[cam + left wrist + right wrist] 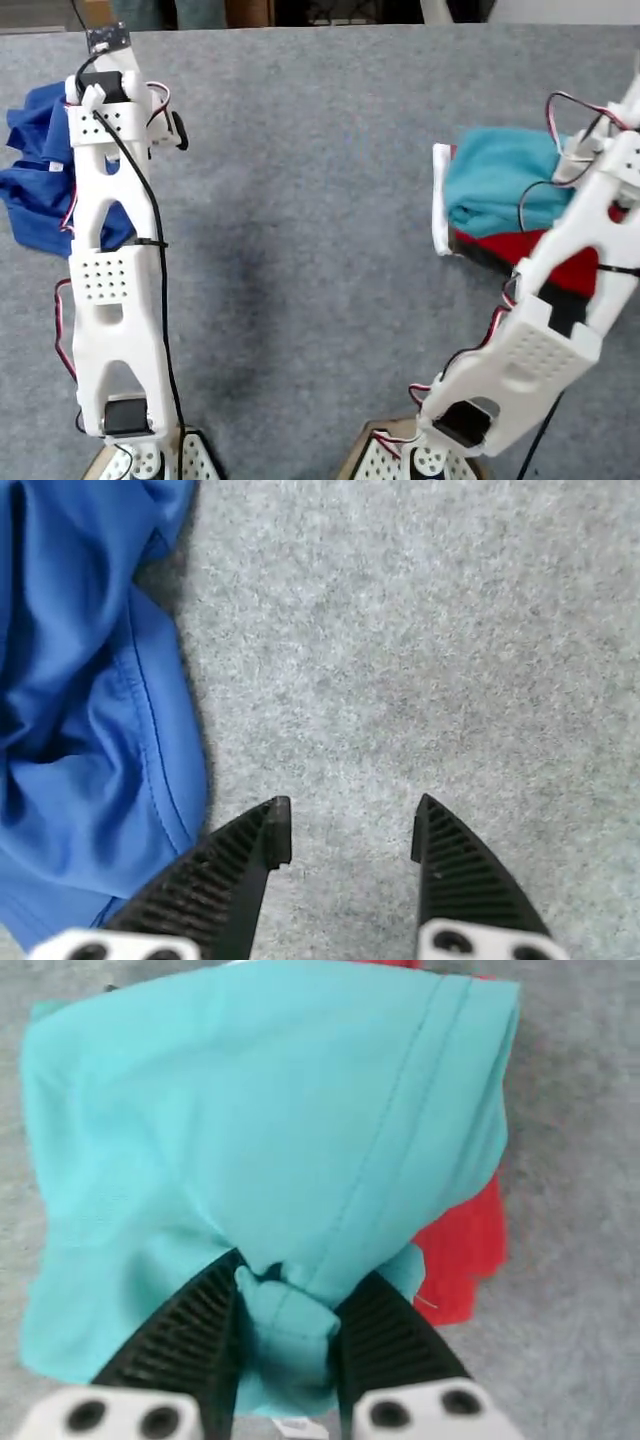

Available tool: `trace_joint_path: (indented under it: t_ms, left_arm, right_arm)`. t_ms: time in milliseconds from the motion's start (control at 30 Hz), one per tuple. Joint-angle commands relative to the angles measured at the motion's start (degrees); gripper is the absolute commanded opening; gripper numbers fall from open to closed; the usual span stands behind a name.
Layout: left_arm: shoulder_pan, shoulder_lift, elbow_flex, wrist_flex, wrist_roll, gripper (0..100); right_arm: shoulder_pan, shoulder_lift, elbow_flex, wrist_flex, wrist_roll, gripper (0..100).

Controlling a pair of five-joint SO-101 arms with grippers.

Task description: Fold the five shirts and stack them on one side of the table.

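Right gripper [295,1280] pinches a fold of the teal shirt [250,1110].
That shirt lies atop a red shirt [465,1250] at the table's [300,200] right edge; the left gripper [350,825], half open, hangs beside the crumpled blue shirt [80,730] at the left edge.

A grey, felt-like covering spreads across the tabletop [320,150] (evenly lit, with a few soft shadows). Beyond its far edge the room is dim, with a brown wooden panel [245,12] and a pale surface [560,10].

The left arm [110,270] and right arm [540,352] are white perforated plastic with black servos, red-white-black wires and black ribbed end effector fingers [230,870].
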Motion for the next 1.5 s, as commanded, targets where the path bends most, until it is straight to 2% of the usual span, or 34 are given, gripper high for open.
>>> trace_joint_path:
  t_ms: [0, 200, 267, 433, 533, 633, 733, 833, 933, 1000, 1067, 1233, 1467]
  left_arm:
    - [-0.6, -2.0, -0.1, 0.4, -1.2, 22]
    - [-0.7, -1.9, 1.6, 0.4, -6.1, 19]
    - [-1.5, -2.0, 2.1, 0.4, -6.1, 20]
    - [-4.7, -1.3, 2.7, 0.4, -6.0, 21]
    - [-7.1, -2.0, 6.5, 0.4, -7.7, 21]
    - [-10.0, -2.0, 7.8, 0.4, -10.4, 21]
    - [-13.6, -2.0, 8.0, 0.4, -12.1, 21]
    - [-16.8, -2.0, 8.3, 0.4, -13.7, 21]
    - [-20.2, -2.0, 8.3, 0.4, -13.8, 21]
    - [-22.5, -2.0, 8.3, 0.4, -13.8, 21]
    - [-24.9, -2.0, 8.3, 0.4, -14.9, 21]
    - [-30.9, -1.8, 7.7, 0.4, -15.9, 21]
    - [-32.3, 3.0, 10.3, -0.1, -16.4, 25]
  right_arm:
    - [2.6, -0.7, -0.1, 0.4, 1.4, 1.5]
    - [5.1, -0.7, 4.9, 0.4, 2.0, 3.0]
    - [5.8, -0.7, 4.8, 0.4, 2.0, 10.8]
    - [6.2, -1.5, 4.0, 0.4, 1.9, 39.6]
    - [6.0, -4.5, 3.6, 0.4, 1.6, 43.7]
    - [5.7, -8.8, 4.0, 0.3, 0.4, 41.3]
    - [5.3, -11.3, 4.1, 0.2, 0.4, 34.0]
    - [5.5, -10.7, 4.9, 0.0, 0.3, 20.1]
    - [5.5, -7.9, 7.9, -1.2, -2.6, 0.8]
    - [6.2, -5.8, 9.6, -1.3, -5.4, 5.0]
    - [7.3, -3.6, 10.9, -2.5, -7.8, 4.3]
    - [9.1, 2.6, 14.5, -3.1, -6.9, 1.5]
    - [4.8, 3.6, 7.2, 0.4, -6.9, 1.5]
